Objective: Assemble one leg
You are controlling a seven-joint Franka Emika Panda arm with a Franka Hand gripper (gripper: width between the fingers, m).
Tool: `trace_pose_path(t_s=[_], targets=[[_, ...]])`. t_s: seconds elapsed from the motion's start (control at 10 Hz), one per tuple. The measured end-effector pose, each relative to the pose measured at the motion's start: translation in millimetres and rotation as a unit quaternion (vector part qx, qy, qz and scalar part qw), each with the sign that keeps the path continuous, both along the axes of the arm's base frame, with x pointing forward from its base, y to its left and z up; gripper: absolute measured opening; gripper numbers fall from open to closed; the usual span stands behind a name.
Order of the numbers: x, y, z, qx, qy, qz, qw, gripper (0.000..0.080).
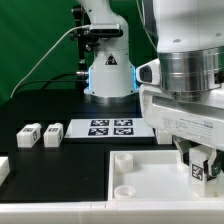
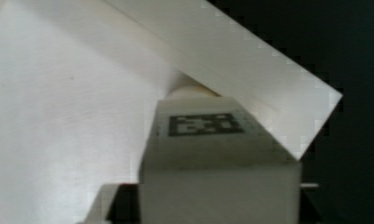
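Note:
My gripper (image 1: 203, 168) is shut on a leg (image 1: 201, 173), a small white block with a black-and-white tag, and holds it low over the exterior view's right part of the large white panel (image 1: 150, 175). In the wrist view the leg (image 2: 216, 165) fills the space between the dark fingers (image 2: 123, 202) of my gripper (image 2: 216, 205). Its tag faces the camera, and its far end points at a corner region of the panel (image 2: 77, 100). I cannot tell whether it touches the panel. Two more legs (image 1: 28, 135) (image 1: 52, 133) lie on the table at the exterior view's left.
The marker board (image 1: 110, 127) lies behind the panel, in front of the arm's base (image 1: 108, 75). The panel has round sockets (image 1: 122, 159) at the corners on its left in the exterior view. Another white part (image 1: 3, 168) shows at the left edge.

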State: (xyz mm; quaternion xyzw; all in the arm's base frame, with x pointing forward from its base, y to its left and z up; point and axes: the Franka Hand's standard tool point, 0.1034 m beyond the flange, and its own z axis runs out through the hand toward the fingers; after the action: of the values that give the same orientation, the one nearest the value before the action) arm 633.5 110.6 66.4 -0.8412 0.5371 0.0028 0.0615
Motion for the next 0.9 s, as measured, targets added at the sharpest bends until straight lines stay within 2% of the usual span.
trace_pose_path(t_s=[0.1,0.3,0.6,0.7,0.8,0.9], targets=[[0.3,-2.1,-0.4,0.012,0.013,-0.069,0.997,0.0291],[-0.9,-2.2,-0.5,0.033,0.037,-0.219,0.975,0.0292],[-1.3,-0.4,0.6,0.043,0.054,-0.339,0.938,0.0294],[-1.4,-0.1,0.8,0.043,0.052,-0.339,0.938,0.0294],[-2.2,-0.1,-0.3,0.042,0.054,-0.342,0.937,0.0321],[-2.5,0.0,-1.1,0.042,0.054,-0.34,0.938,0.0455]])
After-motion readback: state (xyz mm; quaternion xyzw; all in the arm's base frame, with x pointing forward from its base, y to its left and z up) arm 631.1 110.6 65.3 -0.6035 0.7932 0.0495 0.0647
